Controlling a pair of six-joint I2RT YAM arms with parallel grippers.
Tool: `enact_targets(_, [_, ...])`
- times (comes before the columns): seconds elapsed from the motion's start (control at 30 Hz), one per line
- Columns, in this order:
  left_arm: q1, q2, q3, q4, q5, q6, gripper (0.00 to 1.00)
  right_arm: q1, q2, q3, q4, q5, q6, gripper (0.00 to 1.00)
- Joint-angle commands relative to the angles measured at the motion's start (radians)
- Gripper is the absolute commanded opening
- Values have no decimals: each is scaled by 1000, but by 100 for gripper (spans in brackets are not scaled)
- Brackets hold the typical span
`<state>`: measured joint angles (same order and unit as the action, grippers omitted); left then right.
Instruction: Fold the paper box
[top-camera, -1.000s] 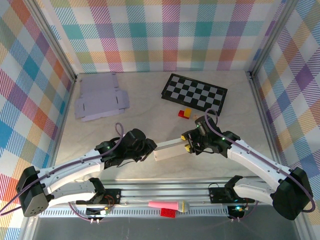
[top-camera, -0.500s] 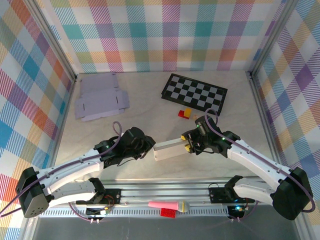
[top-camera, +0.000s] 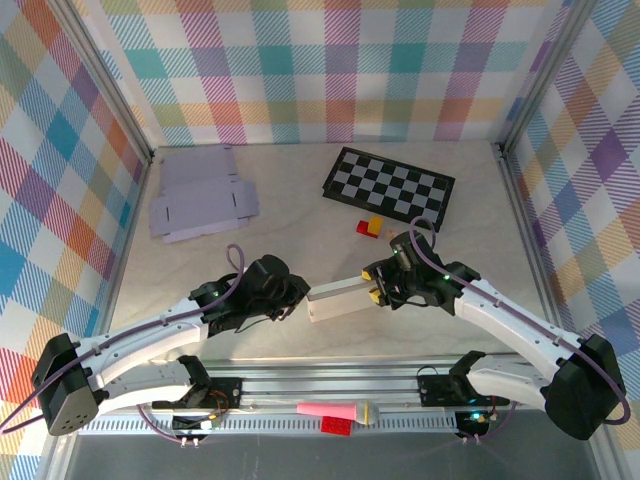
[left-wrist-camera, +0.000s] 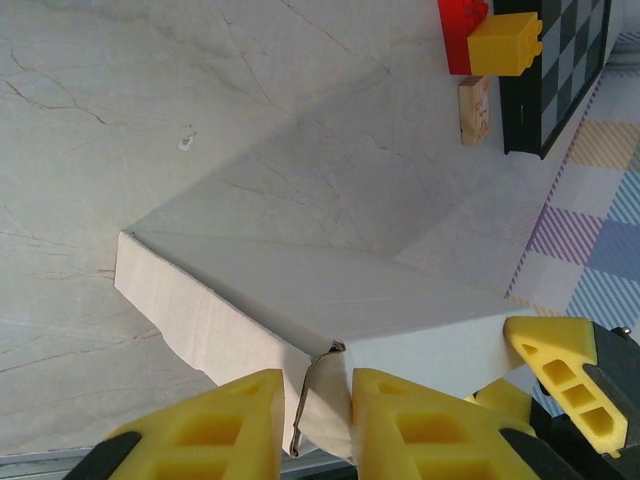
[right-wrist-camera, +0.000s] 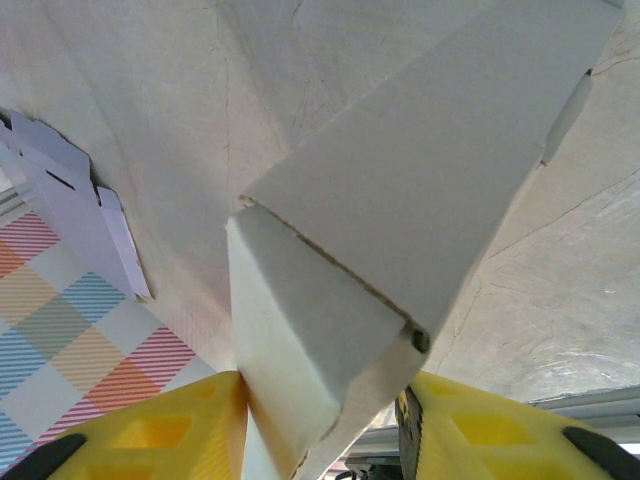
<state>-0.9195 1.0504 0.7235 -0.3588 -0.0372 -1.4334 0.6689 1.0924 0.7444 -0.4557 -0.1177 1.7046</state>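
**Pale paper box held between two arms at the middle of the table**

The paper box (top-camera: 338, 300) sits near the front of the table (top-camera: 290, 235), between the two arms; it is a long, narrow, off-white carton, and its inside is hidden, so I cannot tell whether anything is in it; its long axis runs left to right, with the right end angled a little toward the back wall.

The right gripper (right-wrist-camera: 322, 430) has the box's right end pinched between its yellow fingers (right-wrist-camera: 170, 435), both pressed against the cardboard.

The left gripper (left-wrist-camera: 317, 410) is at the opposite end; its fingers stand close together with a loose end flap (left-wrist-camera: 320, 400) between them; a thin dark gap shows beside one finger, so I cannot tell whether they are truly gripping it.

Farther back, a checkerboard (top-camera: 390, 187) lies flat; a red block (top-camera: 362, 227) and a yellow block (top-camera: 375, 224) sit just in front of it, touching each other; the left wrist view shows a small wooden block (left-wrist-camera: 473, 108) beside them.

A stack of flat, unfolded box sheets (top-camera: 203, 205) lies at the far left, well apart from the held box.
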Motion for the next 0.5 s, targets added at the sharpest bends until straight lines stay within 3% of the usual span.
enact_targets(0.0, [-1,-7,-29,-16,16,-14,23,6,33,-14,-115,10,-8,43])
enact_targets(0.47, [-28,0,-47,-31,35,21,17,5,42,-10,-117,9,-6,43])
